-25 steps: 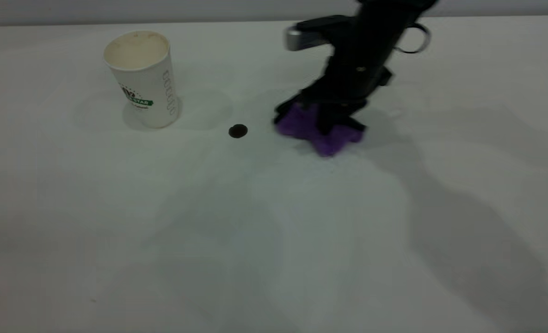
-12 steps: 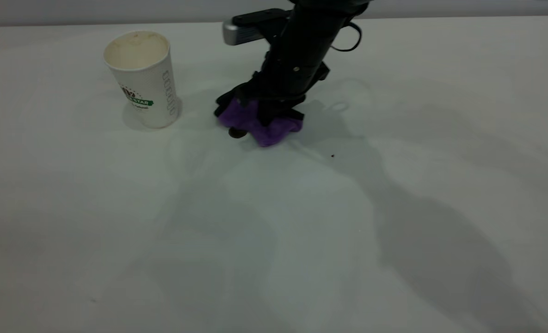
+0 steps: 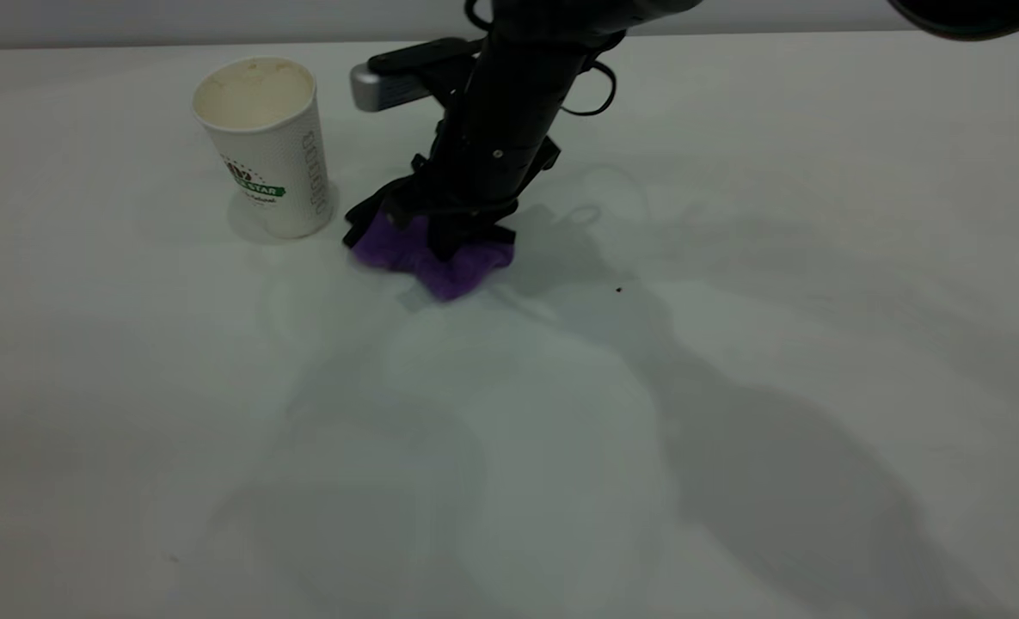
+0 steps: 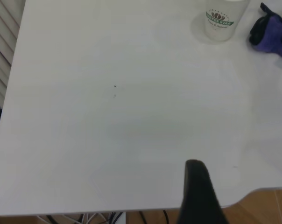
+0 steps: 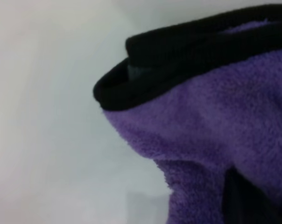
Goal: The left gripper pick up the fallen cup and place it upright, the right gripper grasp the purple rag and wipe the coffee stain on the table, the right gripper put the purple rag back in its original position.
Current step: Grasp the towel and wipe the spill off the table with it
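**Rag pressed to the table beside the upright cup**

The white table [image 3: 733, 430] fills the view. The right gripper [image 3: 440, 245] reaches down, fingers clamped on the purple rag [image 3: 427, 258], which lies bunched on the surface. The cup [image 3: 264, 146] stands upright just beside it. The left gripper [image 4: 199, 196] hangs near the table's edge; I cannot tell its opening.

Plain white smooth desk [image 3: 733, 430], bearing upright white tapered paper cup [image 3: 266, 146] beside crumpled fluffy purple rag [image 3: 430, 256]; tiny dark speck [image 3: 618, 290] nearby.
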Tool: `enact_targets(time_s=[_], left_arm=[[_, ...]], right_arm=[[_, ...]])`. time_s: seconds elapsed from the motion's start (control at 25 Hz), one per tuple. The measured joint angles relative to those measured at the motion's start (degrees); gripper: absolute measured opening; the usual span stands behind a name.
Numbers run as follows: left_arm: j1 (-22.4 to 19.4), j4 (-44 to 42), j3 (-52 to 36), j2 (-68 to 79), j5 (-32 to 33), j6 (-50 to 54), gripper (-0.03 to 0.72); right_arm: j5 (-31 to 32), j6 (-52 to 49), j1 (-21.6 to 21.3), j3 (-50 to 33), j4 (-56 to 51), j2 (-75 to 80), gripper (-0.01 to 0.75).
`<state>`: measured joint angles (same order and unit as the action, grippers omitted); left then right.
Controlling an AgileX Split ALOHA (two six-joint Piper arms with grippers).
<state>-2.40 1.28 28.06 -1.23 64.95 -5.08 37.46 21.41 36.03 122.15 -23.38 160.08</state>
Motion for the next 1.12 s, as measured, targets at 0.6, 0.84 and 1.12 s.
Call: enact_targets(time_s=[0.6, 0.84, 1.12], left_arm=[[0.00, 0.00, 0.00, 0.00, 0.00, 0.00, 0.526], [0.00, 0.00, 0.00, 0.00, 0.00, 0.00, 0.526], [0.00, 0.00, 0.00, 0.00, 0.00, 0.00, 0.526]], right_arm=[[17.93, 1.61, 2.36, 0.53, 1.28, 0.14, 0.061], [13.91, -9.19, 0.64, 0.53, 5.66, -0.26, 0.066], [9.98, -17.51, -4.50, 4.51, 9.21, 0.45, 0.070]])
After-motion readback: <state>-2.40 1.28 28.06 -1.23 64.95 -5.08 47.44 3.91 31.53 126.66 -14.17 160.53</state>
